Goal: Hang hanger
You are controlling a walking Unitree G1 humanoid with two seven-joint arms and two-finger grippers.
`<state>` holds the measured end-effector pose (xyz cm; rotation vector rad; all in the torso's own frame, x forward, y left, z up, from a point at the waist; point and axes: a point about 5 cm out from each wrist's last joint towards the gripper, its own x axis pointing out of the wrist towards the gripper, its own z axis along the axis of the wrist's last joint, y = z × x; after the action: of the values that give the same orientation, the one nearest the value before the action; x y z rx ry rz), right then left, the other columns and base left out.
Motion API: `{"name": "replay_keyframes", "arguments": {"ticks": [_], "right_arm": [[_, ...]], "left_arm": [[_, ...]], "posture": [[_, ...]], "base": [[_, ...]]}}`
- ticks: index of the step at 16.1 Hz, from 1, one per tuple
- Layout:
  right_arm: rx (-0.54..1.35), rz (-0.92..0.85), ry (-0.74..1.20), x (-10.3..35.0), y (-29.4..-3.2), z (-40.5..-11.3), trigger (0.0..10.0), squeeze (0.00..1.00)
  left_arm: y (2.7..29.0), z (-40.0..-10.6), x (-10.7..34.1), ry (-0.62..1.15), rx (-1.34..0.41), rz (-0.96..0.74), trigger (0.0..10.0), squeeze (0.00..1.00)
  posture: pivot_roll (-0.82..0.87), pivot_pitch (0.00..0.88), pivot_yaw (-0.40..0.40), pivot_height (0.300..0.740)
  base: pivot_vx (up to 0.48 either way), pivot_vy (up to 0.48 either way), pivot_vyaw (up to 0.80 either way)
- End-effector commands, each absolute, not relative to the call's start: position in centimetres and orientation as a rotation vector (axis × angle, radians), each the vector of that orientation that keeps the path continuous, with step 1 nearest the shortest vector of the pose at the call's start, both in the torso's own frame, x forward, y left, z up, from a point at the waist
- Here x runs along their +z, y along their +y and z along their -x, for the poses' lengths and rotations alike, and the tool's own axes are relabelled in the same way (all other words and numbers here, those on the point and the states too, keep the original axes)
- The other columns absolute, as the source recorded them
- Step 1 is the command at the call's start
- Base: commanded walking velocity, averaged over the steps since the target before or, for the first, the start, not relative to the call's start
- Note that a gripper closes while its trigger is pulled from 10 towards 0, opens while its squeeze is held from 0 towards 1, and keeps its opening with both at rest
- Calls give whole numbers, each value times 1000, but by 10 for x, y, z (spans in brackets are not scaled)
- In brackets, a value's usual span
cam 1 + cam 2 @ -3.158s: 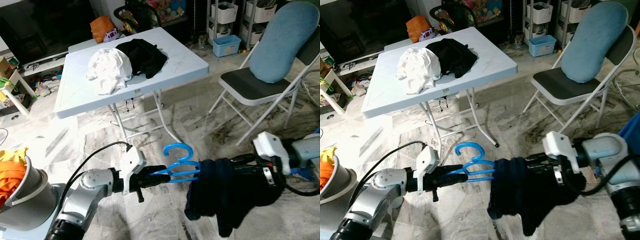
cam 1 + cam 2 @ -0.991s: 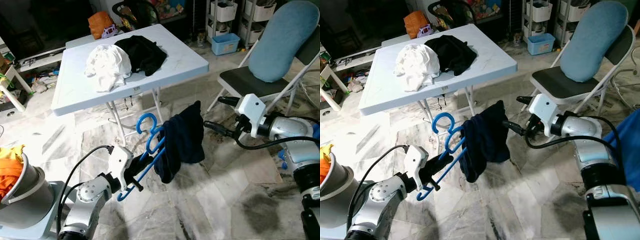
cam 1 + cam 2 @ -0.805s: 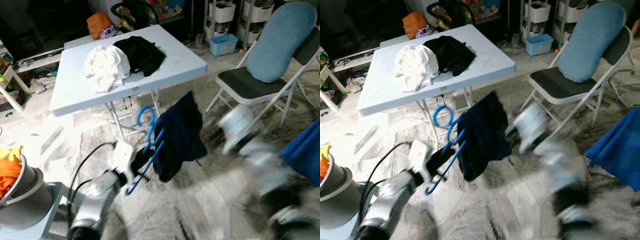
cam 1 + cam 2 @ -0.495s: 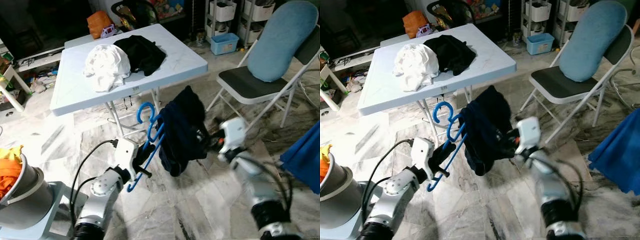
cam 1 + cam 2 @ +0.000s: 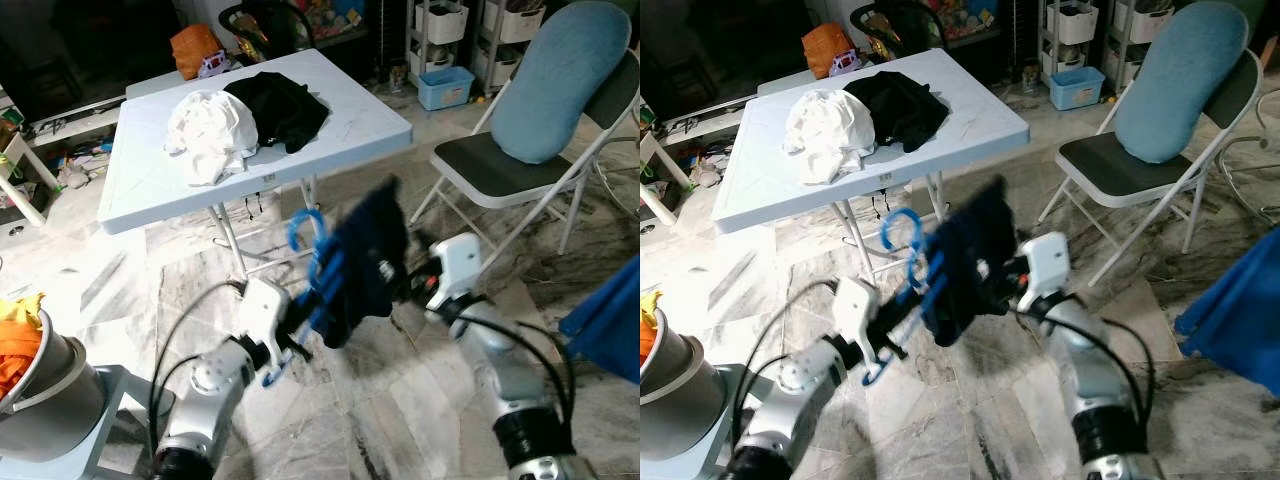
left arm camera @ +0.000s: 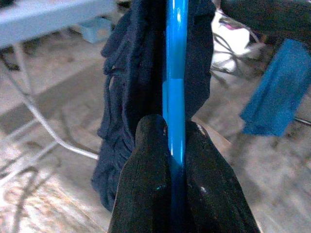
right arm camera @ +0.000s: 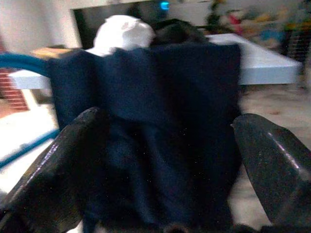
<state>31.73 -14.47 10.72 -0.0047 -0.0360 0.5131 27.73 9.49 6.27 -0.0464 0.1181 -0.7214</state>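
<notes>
1. The left gripper (image 6: 170,150) clamps its fingers on the blue hanger (image 5: 318,268), held in the air in front of the folding table (image 5: 150,190).
2. A dark garment (image 5: 365,255) is draped over the hanger (blurred by motion).
3. The right gripper (image 7: 160,145) is spread wide, one finger on each side of the garment.
4. White clothes (image 5: 210,130) and black clothes (image 5: 280,105) lie on the table.

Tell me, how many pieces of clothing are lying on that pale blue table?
2: a white garment on the table, and a black garment touching it on the robot's right. More could be hidden underneath.
</notes>
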Motion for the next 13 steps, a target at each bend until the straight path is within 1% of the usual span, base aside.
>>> {"name": "replay_keyframes", "arguments": {"ticks": [1, 2, 3, 4, 5, 6, 7, 8, 9, 10, 12, 13], "right_arm": [[557, -15, -55, 114, -138, -317, 10000, 0], [589, -18, -53, 115, -136, -315, 10000, 0], [666, -2, -33, 115, -134, -312, 10000, 0], [673, 0, -28, 115, -134, -312, 10000, 0], [666, 40, -26, 115, -138, -313, 2431, 0], [661, 46, -25, 115, -140, -314, 0, 0], [663, 62, -24, 116, -142, -315, 706, 0], [666, 78, -20, 116, -144, -315, 3137, 0], [670, 101, -16, 115, -147, -315, 4902, 0], [664, 123, -12, 115, -150, -316, 10000, 0], [678, 186, 11, 111, -155, -316, 10000, 0], [680, 186, 11, 111, -156, -316, 9804, 0]], "left_arm": [[96, -279, 71, 83, -739, 26, 0, 0], [95, -278, 70, 89, -753, 33, 0, 0], [92, -275, 71, 91, -791, 36, 0, 0], [92, -274, 71, 91, -793, 39, 0, 0], [91, -273, 73, 79, -814, 22, 0, 0], [92, -273, 74, 76, -812, 22, 0, 0], [93, -272, 76, 68, -813, 24, 0, 0], [94, -272, 77, 63, -815, 23, 0, 0], [95, -271, 79, 58, -819, 22, 0, 0], [96, -270, 80, 54, -824, 18, 0, 0], [98, -268, 84, 46, -844, 10, 0, 0], [98, -268, 84, 46, -848, 4, 0, 0]], "posture": [[-134, 0, 152, 740], [-136, 0, 152, 740], [-137, 0, 151, 740], [-137, 0, 151, 740], [-137, 0, 149, 740], [-136, 0, 149, 740], [-135, 0, 149, 740], [-134, 0, 148, 740], [-134, 0, 148, 740], [-133, 0, 147, 740], [-135, 0, 144, 740], [-135, 0, 144, 740]], "base": [[0, 0, 0], [0, 0, 0], [0, 0, 0], [0, 0, 0], [0, 0, 0], [0, 0, 0], [0, 0, 0], [0, 0, 0], [0, 0, 0], [0, 0, 0], [0, 0, 0], [0, 0, 0]]}}
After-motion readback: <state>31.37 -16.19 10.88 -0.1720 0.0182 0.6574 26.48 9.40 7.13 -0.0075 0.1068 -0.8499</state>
